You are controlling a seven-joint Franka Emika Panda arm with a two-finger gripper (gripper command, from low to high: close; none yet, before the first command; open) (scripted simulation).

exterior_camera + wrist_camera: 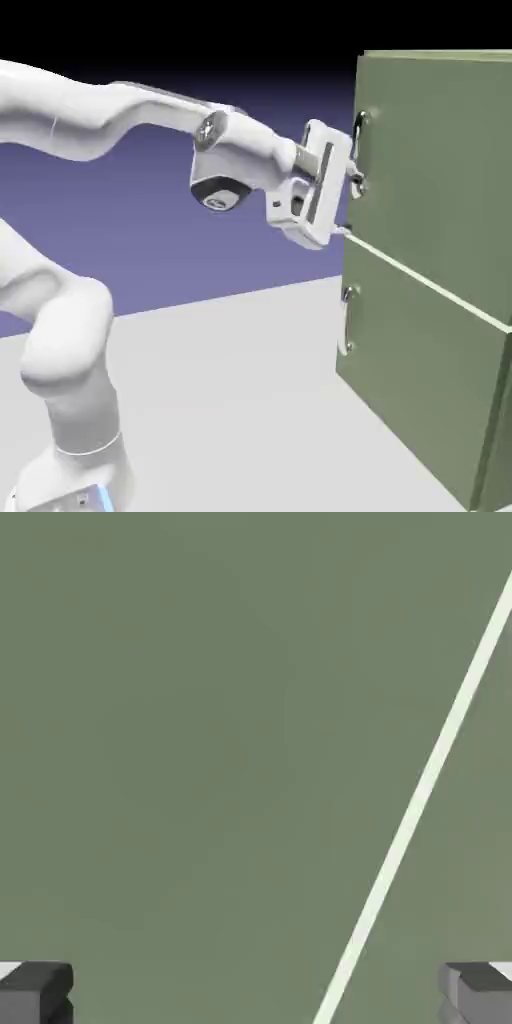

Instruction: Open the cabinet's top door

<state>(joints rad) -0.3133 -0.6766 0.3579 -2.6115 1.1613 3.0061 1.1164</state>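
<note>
Behind everything you have a blue-violet backdrop [250, 270] fading to black at the top, over a plain pale grey floor [230, 420]. Your white two-finger gripper [345, 202] stands with its fingers spread wide, one tip toward either bottom corner of the hand view, and nothing shows between them there but flat green and a slanting pale line. From those tips outward, you come straight to the tall boxy olive-green cabinet [485, 420], on the exterior view's right. Its upper flat olive-green door [440, 160] looks closed, and its curved silver bar handle [360, 150] runs upright near the edge, with the upper finger close by its lower end; whether they touch, you can't tell. The other finger is near the pale seam [430, 277] above the lower door [410, 370] and its own silver handle [347, 320]. I'd judge you are at the lining-up step, with no grip and no pull made. Your next move likely calls for raising the hand and settling a finger behind the upper bar before you draw the door outward.
</note>
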